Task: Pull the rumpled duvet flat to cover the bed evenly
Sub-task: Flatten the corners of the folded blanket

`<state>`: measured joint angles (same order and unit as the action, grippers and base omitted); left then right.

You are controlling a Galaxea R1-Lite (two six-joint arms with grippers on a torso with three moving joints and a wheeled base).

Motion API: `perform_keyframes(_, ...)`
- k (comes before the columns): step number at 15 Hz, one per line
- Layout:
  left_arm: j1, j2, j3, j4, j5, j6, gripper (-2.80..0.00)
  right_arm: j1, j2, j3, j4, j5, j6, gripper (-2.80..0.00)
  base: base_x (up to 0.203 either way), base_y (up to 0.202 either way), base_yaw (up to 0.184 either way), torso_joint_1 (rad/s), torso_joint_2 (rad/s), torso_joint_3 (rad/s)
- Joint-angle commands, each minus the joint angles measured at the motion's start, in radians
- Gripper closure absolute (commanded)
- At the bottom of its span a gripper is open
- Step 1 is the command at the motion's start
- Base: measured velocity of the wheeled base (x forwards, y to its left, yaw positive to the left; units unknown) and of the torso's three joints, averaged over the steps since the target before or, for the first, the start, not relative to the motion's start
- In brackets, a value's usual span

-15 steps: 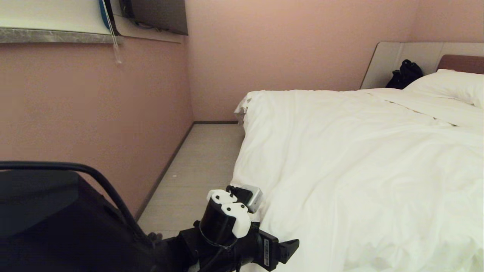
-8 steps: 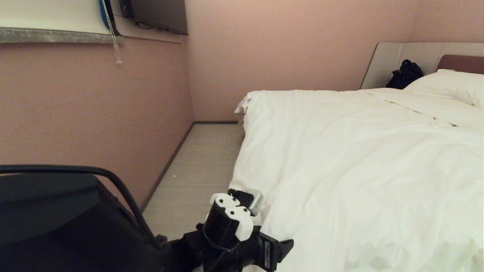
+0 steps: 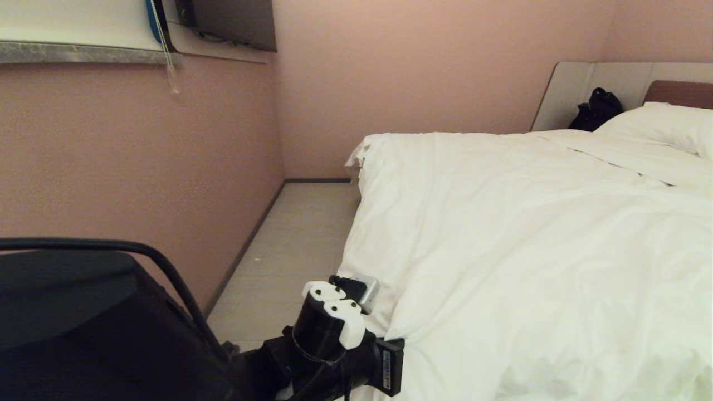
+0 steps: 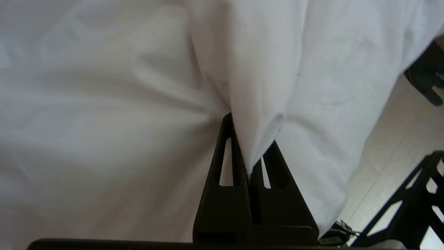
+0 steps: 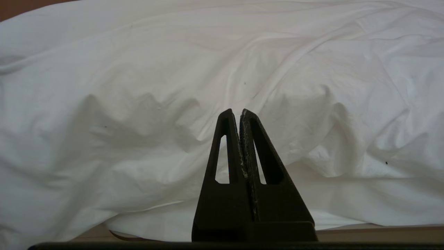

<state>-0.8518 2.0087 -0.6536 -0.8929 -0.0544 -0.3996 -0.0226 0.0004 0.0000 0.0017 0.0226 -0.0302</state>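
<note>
Left gripper (image 4: pixel 248 152) is at the near foot-side corner of the bed (image 3: pixel 356 167), about 6 o'clock in the head view, low at the duvet's hanging edge. Its fingers (image 4: pixel 225 163) are pinched together on a fold of the duvet (image 4: pixel 256 104); the cloth runs out of the tips and drapes away from them. In the head view only the arm's wrist and its white-capped housing show; the fingertips are buried behind fabric.

Right gripper (image 5: pixel 239 114) is not in the head view. In its own wrist view its fingers are pressed together on nothing and point at the duvet's wrinkled side.

Duvet lies across the whole mattress from the centre of the head view to 3 o'clock, wrinkled, puffy, spilling over the near edge. Pillow (image 3: pixel 663 125) at 2 o'clock by the headboard (image 3: pixel 682 92), black bag (image 3: pixel 596 108) beside it. Pale plank floor (image 3: pixel 289 245) at 9 o'clock, between the bed and the pink wall (image 3: pixel 139 150).
</note>
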Motion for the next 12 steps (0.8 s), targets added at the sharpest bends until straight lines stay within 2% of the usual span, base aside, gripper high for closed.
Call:
perform_keyframes(1, 0.031, -0.018, 0.003, -0.005, 0.001, -0.002, 0.0, 0.001, 0.0, 0.0, 0.0, 0.0, 0.0, 0.0, 0.0, 0.0, 0.0, 0.0, 0.0, 0.0)
perform_keyframes(7, 0.189, -0.022, 0.022, -0.006, 0.0, 0.052, 0.0, 0.001, 0.0, 0.0, 0.0, 0.0, 0.0, 0.0, 0.0, 0.0, 0.0, 0.0, 0.0, 0.0)
perform_keyframes(10, 0.299, -0.015, 0.005, -0.003, -0.011, 0.061, 0.0, 0.001, 0.0, 0.0, 0.0, 0.0, 0.0, 0.0, 0.0, 0.0, 0.0, 0.0, 0.0, 0.0)
perform_keyframes(12, 0.331, -0.001, -0.01, -0.003, -0.014, 0.077, 0.0, 0.001, 0.0, 0.0, 0.0, 0.0, 0.0, 0.0, 0.0, 0.0, 0.0, 0.0, 0.0, 0.0)
